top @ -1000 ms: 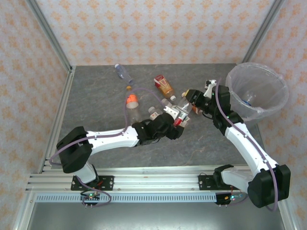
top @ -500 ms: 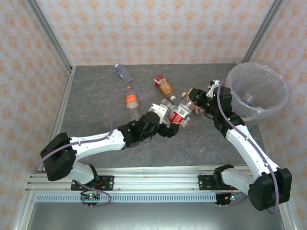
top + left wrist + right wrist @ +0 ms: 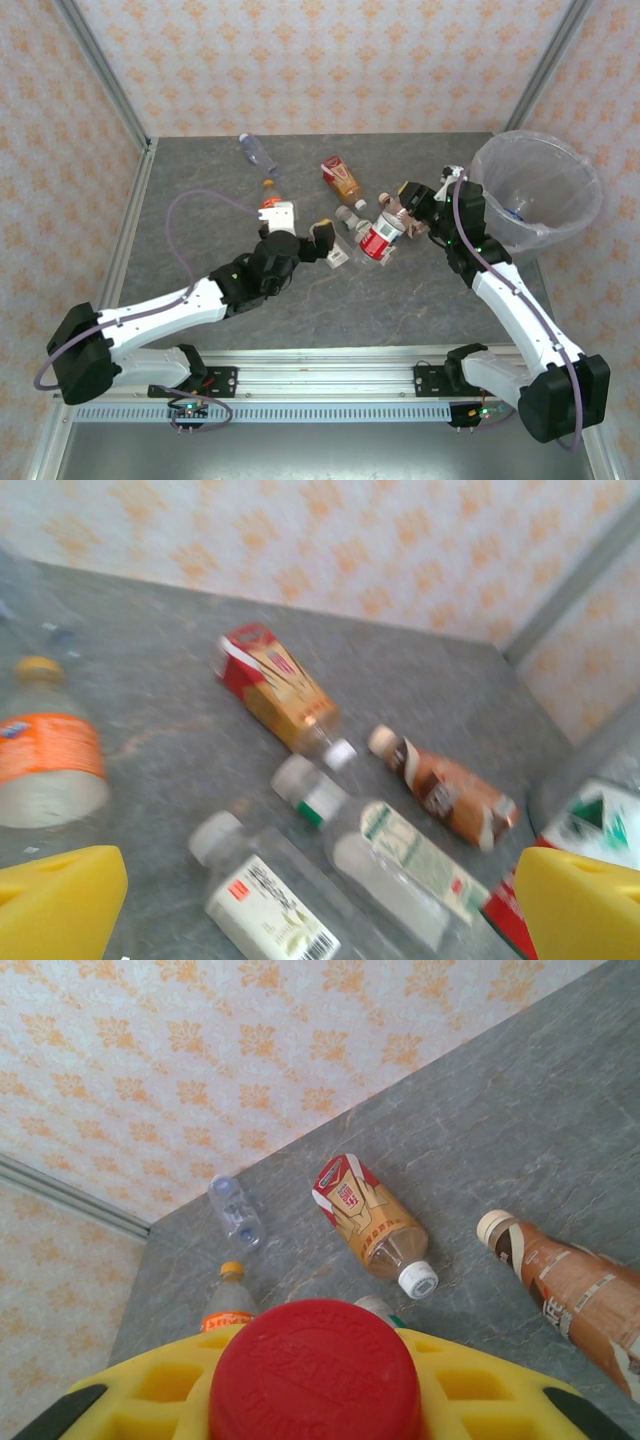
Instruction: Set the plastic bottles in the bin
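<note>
My right gripper [image 3: 402,212] is shut on the red cap [image 3: 315,1375] of a red-labelled plastic bottle [image 3: 378,240], which hangs down-left of it, left of the bin [image 3: 560,228]. My left gripper [image 3: 305,228] stands open with nothing between its yellow fingertips [image 3: 60,900], just left of the bottle cluster. On the table lie a red-gold bottle [image 3: 341,178], a brown bottle [image 3: 445,785], a white-green labelled bottle [image 3: 390,850], a white-labelled bottle [image 3: 265,905], an orange-labelled bottle [image 3: 50,765] and a clear bluish one [image 3: 256,152].
The bin stands at the table's right edge, and a bottle with a blue cap [image 3: 515,210] lies inside it. Patterned walls with metal corner posts [image 3: 100,75] close in the back and sides. Bare grey tabletop [image 3: 200,190] spreads at the left.
My left gripper has opened, let go of the red-labelled bottle and drawn back to the left. The right gripper has stayed shut on the bottle's cap and shifted slightly toward the bin.
</note>
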Controlling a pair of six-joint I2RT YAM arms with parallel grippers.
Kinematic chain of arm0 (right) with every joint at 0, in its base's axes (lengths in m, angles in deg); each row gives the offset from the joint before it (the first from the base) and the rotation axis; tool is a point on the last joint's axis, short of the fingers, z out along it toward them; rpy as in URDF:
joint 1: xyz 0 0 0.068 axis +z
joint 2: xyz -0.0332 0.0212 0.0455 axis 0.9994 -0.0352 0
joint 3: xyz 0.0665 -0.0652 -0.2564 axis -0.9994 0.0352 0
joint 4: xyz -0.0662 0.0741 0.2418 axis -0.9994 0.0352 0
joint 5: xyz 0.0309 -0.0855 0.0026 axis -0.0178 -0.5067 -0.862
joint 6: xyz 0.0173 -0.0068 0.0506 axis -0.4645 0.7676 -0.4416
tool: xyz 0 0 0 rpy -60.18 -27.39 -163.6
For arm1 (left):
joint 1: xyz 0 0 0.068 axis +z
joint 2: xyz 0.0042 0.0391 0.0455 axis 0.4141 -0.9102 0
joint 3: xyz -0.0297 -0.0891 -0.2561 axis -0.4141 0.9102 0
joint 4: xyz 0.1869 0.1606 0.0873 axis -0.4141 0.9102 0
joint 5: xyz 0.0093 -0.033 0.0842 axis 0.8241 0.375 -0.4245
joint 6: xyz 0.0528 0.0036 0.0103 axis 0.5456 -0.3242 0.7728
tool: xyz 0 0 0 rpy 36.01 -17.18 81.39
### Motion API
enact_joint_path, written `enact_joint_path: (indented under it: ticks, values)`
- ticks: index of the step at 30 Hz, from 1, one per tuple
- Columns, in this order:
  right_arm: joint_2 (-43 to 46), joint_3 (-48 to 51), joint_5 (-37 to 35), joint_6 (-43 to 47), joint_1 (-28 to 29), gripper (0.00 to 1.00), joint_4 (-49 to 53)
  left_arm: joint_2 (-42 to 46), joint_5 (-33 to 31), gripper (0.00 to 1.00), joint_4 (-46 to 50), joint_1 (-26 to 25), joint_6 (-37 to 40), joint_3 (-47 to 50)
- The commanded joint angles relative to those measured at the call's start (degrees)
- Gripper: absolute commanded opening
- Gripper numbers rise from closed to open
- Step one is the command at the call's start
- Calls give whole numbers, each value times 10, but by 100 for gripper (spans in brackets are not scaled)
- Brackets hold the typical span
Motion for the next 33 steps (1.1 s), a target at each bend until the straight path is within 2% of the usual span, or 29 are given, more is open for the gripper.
enact_joint_path:
  ticks: [1,7,15,23,26,33]
  values:
    - [18,-28,-39,19,1,0,-29,25,-119,100,55,3,-50,-5]
    - [33,-43,-86,49,1,0,-56,24,-159,100,127,15,-94,-17]
    - [58,-86,-164,105,-8,0,-59,0,-176,100,175,17,-133,-33]
    - [63,-119,-198,129,-51,0,-91,-40,-174,100,202,22,-161,-47]
    - [69,-136,-234,137,-70,0,-93,-49,-168,100,209,23,-168,-51]
    - [103,-168,-249,134,-125,0,-136,-55,-173,100,220,24,-167,-53]
